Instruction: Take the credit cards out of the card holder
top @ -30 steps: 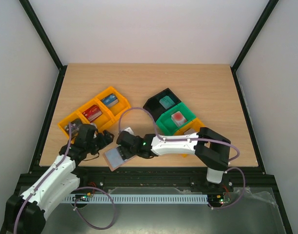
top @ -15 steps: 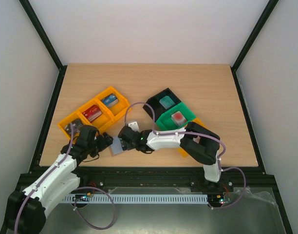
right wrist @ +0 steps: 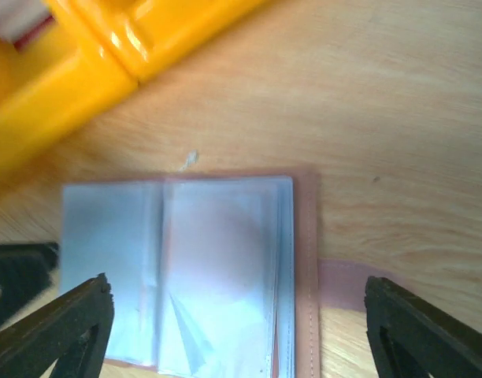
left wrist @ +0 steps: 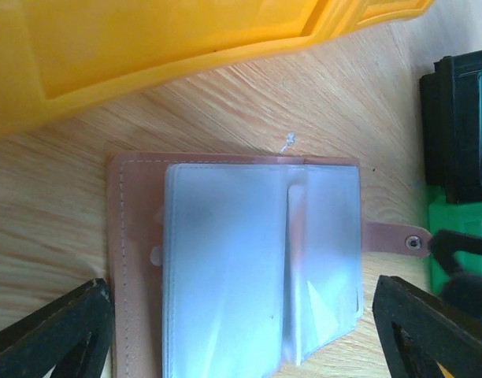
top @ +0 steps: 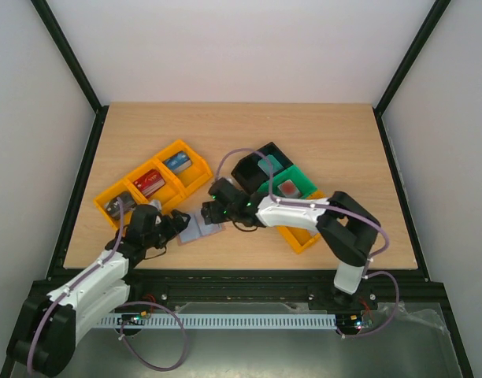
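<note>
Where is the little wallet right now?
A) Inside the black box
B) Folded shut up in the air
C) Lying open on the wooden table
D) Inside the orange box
C: the card holder lies spread open on the bare wood of the table, its pale see-through sleeves facing up, outside every box.

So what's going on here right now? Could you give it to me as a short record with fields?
card holder: lying open and flat on the table, no card visible in its sleeves
left end effector: open, over the card holder, holding nothing
right end effector: open, over the card holder, holding nothing
orange bin: black card, red card and blue card
black bin: teal card
</note>
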